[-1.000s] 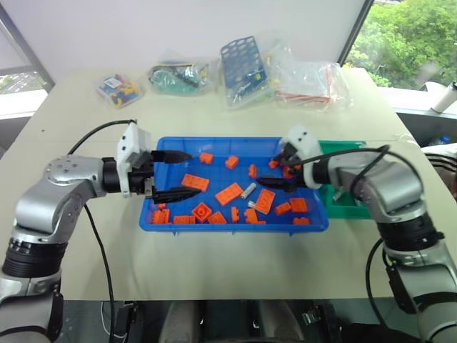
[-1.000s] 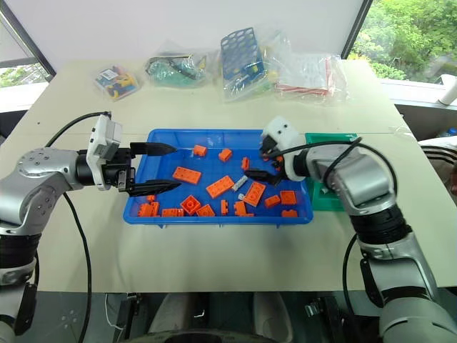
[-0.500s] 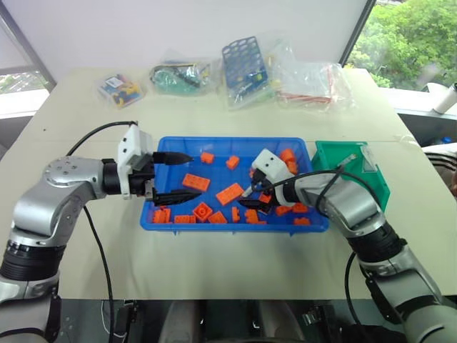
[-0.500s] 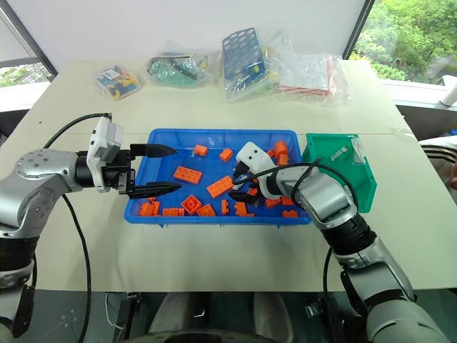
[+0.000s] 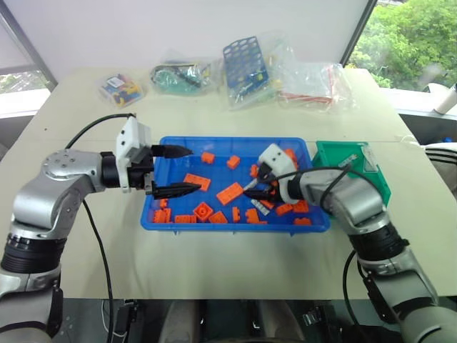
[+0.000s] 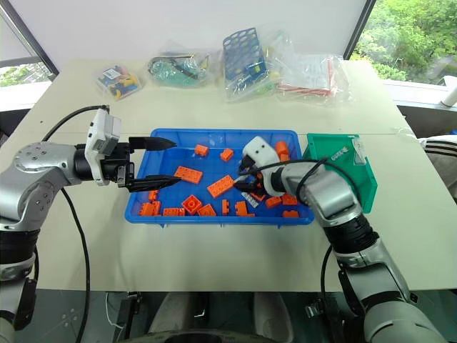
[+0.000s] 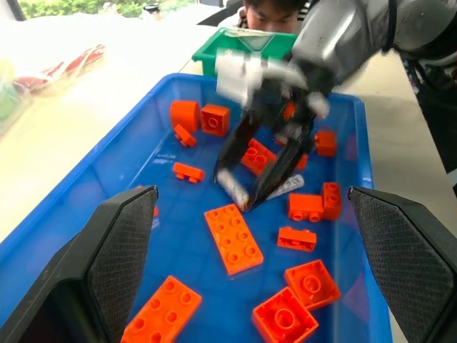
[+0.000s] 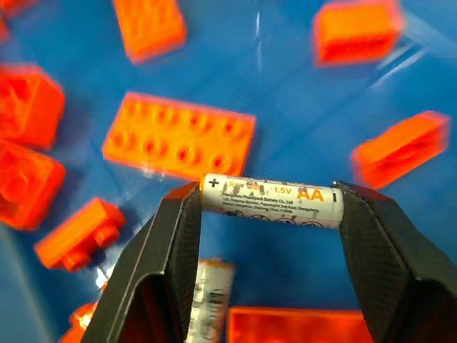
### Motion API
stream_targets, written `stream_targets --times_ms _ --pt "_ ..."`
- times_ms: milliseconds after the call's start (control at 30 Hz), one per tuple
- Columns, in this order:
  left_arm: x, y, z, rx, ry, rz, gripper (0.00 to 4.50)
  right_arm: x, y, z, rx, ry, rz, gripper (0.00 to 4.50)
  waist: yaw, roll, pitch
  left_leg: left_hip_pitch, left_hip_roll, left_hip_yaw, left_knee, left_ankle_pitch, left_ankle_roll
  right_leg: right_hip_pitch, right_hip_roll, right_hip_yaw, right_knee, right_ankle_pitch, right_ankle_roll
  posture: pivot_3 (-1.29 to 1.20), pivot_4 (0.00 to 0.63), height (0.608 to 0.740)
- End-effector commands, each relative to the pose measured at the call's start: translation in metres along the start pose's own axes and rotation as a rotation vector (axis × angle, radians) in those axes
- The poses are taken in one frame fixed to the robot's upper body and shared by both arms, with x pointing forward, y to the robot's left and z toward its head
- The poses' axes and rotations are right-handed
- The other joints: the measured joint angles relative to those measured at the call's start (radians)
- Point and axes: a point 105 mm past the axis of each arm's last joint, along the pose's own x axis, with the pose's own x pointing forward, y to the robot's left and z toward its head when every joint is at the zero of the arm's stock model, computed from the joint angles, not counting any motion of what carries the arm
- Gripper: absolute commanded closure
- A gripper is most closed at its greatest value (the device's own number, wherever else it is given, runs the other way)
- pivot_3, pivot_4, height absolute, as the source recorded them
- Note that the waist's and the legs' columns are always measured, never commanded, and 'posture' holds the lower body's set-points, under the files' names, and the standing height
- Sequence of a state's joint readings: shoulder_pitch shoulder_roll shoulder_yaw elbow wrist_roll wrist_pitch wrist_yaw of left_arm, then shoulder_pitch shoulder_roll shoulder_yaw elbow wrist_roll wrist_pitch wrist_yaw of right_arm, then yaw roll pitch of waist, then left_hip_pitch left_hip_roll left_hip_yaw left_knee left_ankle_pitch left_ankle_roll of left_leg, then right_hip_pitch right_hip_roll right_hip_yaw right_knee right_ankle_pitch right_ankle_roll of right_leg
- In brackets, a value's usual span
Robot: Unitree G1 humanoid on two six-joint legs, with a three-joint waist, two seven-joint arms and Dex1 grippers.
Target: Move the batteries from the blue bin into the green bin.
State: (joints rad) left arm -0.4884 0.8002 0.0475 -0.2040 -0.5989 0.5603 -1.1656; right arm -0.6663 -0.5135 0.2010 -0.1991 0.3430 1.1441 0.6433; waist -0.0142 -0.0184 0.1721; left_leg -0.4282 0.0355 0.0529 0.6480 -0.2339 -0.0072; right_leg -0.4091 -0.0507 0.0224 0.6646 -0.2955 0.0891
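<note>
The blue bin [image 5: 235, 227] lies mid-table and holds many orange bricks [image 5: 229, 193]. My right gripper [image 5: 255, 194] reaches into its middle, shut end to end on a silver AA battery [image 8: 271, 201]. A second battery [image 8: 207, 300] lies on the bin floor just beside one fingertip; it also shows in the left wrist view as the battery [image 7: 287, 187]. The green bin [image 5: 350, 168] stands against the blue bin's right end, behind my right forearm. My left gripper [image 5: 178, 170] hovers open over the blue bin's left end, holding nothing.
Clear bags of parts and a blue perforated rack [image 5: 244, 61] lie along the table's far edge. A white bottle [image 5: 446, 96] stands off the table at the far right. A person [image 7: 275, 7] is beyond the green bin.
My right gripper has shifted a little over the blue bin, dropped among the bricks and closed on a battery. The left gripper has stayed put.
</note>
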Motion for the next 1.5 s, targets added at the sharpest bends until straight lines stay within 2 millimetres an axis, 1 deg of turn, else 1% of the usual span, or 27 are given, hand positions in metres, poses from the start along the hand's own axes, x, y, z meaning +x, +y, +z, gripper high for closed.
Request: stream_targets --times_ms 33,67,133,200,300,367,400,433,467,500,533,567,700,767,833,900,967,1033,1067,1167,1267,1333,1400,1500 --pt "0.002 -0.001 0.008 0.045 -0.016 -0.016 0.00 -0.058 -0.038 0.040 0.018 -0.140 -0.133 2.25 0.003 0.000 0.000 0.000 0.000 0.000 0.000 0.000 0.000 0.000 0.000 0.000 0.000 0.000 0.000 0.00 0.150 0.739" --pt "0.003 -0.001 0.007 0.045 -0.016 -0.017 0.00 -0.074 -0.053 0.037 0.023 -0.129 -0.192 2.25 0.008 0.000 0.000 0.000 0.000 0.000 0.000 0.000 0.000 0.000 0.000 0.000 0.000 0.000 0.000 0.00 0.150 0.739" --pt "0.004 -0.001 0.007 0.044 -0.018 -0.020 0.00 -0.101 -0.075 0.025 0.028 -0.091 -0.284 2.25 0.021 0.000 0.000 -0.001 -0.001 0.000 0.000 0.000 0.000 0.001 -0.002 -0.001 -0.001 0.000 0.000 0.00 0.150 0.739" --pt "0.005 -0.001 0.006 0.043 -0.020 -0.023 0.00 -0.123 -0.089 0.011 0.043 -0.046 -0.350 2.25 0.023 0.000 0.000 0.000 -0.001 0.000 0.000 -0.001 0.001 0.001 -0.002 -0.001 -0.003 0.000 0.000 0.00 0.150 0.739" --pt "0.006 -0.001 0.005 0.043 -0.023 -0.028 0.00 -0.142 -0.099 -0.009 0.058 0.009 -0.398 2.25 0.018 0.000 0.000 0.000 -0.002 0.001 0.000 -0.001 0.001 0.002 -0.002 0.000 -0.003 0.000 0.000 0.00 0.150 0.739" --pt "0.008 0.000 0.005 0.044 -0.025 -0.031 0.00 -0.147 -0.100 -0.018 0.068 0.033 -0.413 2.25 0.010 0.000 0.000 0.000 -0.002 0.001 0.000 -0.001 0.001 0.001 -0.001 0.000 -0.003 0.000 0.000 0.00 0.150 0.739" --pt "0.008 0.000 0.005 0.045 -0.027 -0.032 0.00 -0.147 -0.100 -0.022 0.072 0.043 -0.421 1.75 0.003 0.000 0.000 0.000 -0.001 0.001 0.000 -0.001 0.001 0.001 -0.001 0.001 -0.002 0.000 0.000 0.00 0.150 0.739" --pt "0.009 0.000 0.005 0.045 -0.028 -0.033 0.00 -0.148 -0.100 -0.025 0.074 0.047 -0.425 1.14 -0.002 0.000 0.000 0.000 -0.001 0.000 0.000 -0.001 0.001 0.001 0.000 0.001 -0.002 0.000 0.000 0.00 0.150 0.739" --pt "0.009 0.000 0.006 0.046 -0.030 -0.035 0.00 -0.146 -0.100 -0.026 0.076 0.047 -0.425 0.72 -0.005 0.000 0.000 0.001 -0.001 0.000 0.000 -0.001 0.001 0.001 0.000 0.001 -0.001 0.000 0.000 0.00 0.150 0.739" --pt "0.010 0.001 0.006 0.047 -0.031 -0.037 0.00 -0.145 -0.100 -0.027 0.073 0.046 -0.425 0.20 -0.006 0.000 0.000 0.001 -0.001 0.000 0.000 -0.001 0.001 0.001 0.000 0.001 -0.001 0.000 0.000 0.00 0.150 0.739" --pt "0.010 0.001 0.006 0.047 -0.032 -0.038 0.00 -0.144 -0.100 -0.027 0.067 0.045 -0.428 0.04 -0.006 0.000 0.000 0.001 -0.001 0.000 0.000 -0.001 0.001 0.001 0.001 0.001 -0.001 0.000 0.000 0.00 0.150 0.739" --pt "0.011 0.001 0.006 0.047 -0.033 -0.040 0.00 -0.143 -0.101 -0.026 0.061 0.044 -0.431 0.04 -0.006 0.000 0.000 0.001 0.000 0.000 0.000 -0.001 0.001 0.001 0.001 0.001 -0.001 0.000 0.000 0.00 0.150 0.739" --pt "0.011 0.001 0.007 0.051 -0.034 -0.045 0.00 -0.139 -0.093 0.006 -0.064 -0.029 -0.372 0.04 -0.004 0.000 0.000 0.001 -0.001 0.001 0.000 -0.001 0.001 0.001 0.001 0.001 -0.001 0.000 0.000 0.00 0.150 0.739" --pt "0.011 0.001 0.007 0.051 -0.034 -0.045 0.00 -0.133 -0.080 0.022 -0.142 -0.056 -0.280 0.04 -0.005 0.000 0.000 0.001 0.000 0.001 0.000 -0.001 0.001 0.000 0.001 0.002 -0.001 0.000 0.000 0.00 0.150 0.739" --pt "0.011 0.001 0.007 0.052 -0.033 -0.047 0.00 -0.121 -0.062 0.036 -0.192 -0.074 -0.160 0.04 -0.004 0.000 0.000 0.001 0.000 0.000 0.000 -0.001 0.001 0.000 0.001 0.002 -0.001 0.000 0.000 0.00 0.150 0.739" --pt "0.012 0.001 0.007 0.054 -0.033 -0.051 0.00 -0.104 -0.043 0.041 -0.232 -0.063 -0.049 0.04 -0.003 0.000 0.000 0.001 0.000 0.000 0.000 -0.001 0.001 0.000 0.001 0.001 -0.001 0.000 0.000 0.00 0.150 0.739" --pt "0.013 0.000 0.008 0.056 -0.034 -0.054 0.00 -0.088 -0.026 0.037 -0.285 -0.030 0.045 0.04 -0.002 0.000 0.000 0.001 0.000 0.000 0.000 -0.001 0.001 0.000 0.001 0.001 -0.001 0.000 0.000 0.00 0.150 0.739" --pt "0.014 -0.001 0.008 0.059 -0.034 -0.057 0.00 -0.070 -0.010 0.027 -0.331 0.007 0.130 0.04 0.000 0.000 0.000 0.000 0.002 0.000 0.000 -0.001 0.001 0.000 0.001 0.001 -0.001 0.000 0.000 0.00 0.150 0.739" --pt "0.013 -0.002 0.008 0.060 -0.033 -0.059 0.00 -0.060 -0.003 0.019 -0.356 0.035 0.165 0.04 0.001 0.000 0.000 0.000 0.002 0.000 0.000 -0.001 0.001 0.000 0.001 0.001 -0.001 0.000 0.000 0.00 0.150 0.739" --pt "0.013 -0.004 0.008 0.063 -0.032 -0.059 0.00 -0.043 0.005 0.002 -0.406 0.091 0.221 0.04 0.003 0.000 0.000 0.000 0.001 0.000 0.001 -0.001 0.001 0.001 0.001 0.001 -0.001 0.000 0.000 0.00 0.150 0.739" --pt "0.009 -0.004 0.009 0.064 -0.030 -0.046 0.00 -0.032 0.008 -0.016 -0.463 0.154 0.274 0.04 0.003 0.000 0.000 0.000 0.000 0.000 0.001 -0.001 0.001 0.001 0.000 0.001 -0.001 0.000 0.000 0.00 0.150 0.739" --pt "0.006 -0.004 0.008 0.064 -0.025 -0.031 0.00 -0.024 0.000 -0.025 -0.493 0.193 0.268 0.04 0.001 0.000 0.000 0.000 0.000 0.000 0.001 -0.001 0.001 0.001 0.000 0.001 -0.001 0.000 0.000 0.00 0.150 0.739" --pt "0.004 -0.004 0.008 0.064 -0.025 -0.020 0.00 -0.019 -0.007 -0.028 -0.506 0.208 0.254 0.04 0.001 0.000 0.000 0.000 0.000 0.000 0.001 -0.001 0.001 0.000 0.001 0.001 0.000 0.000 0.000 0.00 0.150 0.739" --pt "0.002 -0.004 0.010 0.063 -0.028 -0.005 0.00 -0.017 -0.008 -0.028 -0.509 0.204 0.273 0.04 0.000 0.000 0.000 0.000 0.000 0.000 0.001 -0.001 0.001 0.000 0.001 0.001 0.000 0.000 0.000 0.00 0.150 0.739"
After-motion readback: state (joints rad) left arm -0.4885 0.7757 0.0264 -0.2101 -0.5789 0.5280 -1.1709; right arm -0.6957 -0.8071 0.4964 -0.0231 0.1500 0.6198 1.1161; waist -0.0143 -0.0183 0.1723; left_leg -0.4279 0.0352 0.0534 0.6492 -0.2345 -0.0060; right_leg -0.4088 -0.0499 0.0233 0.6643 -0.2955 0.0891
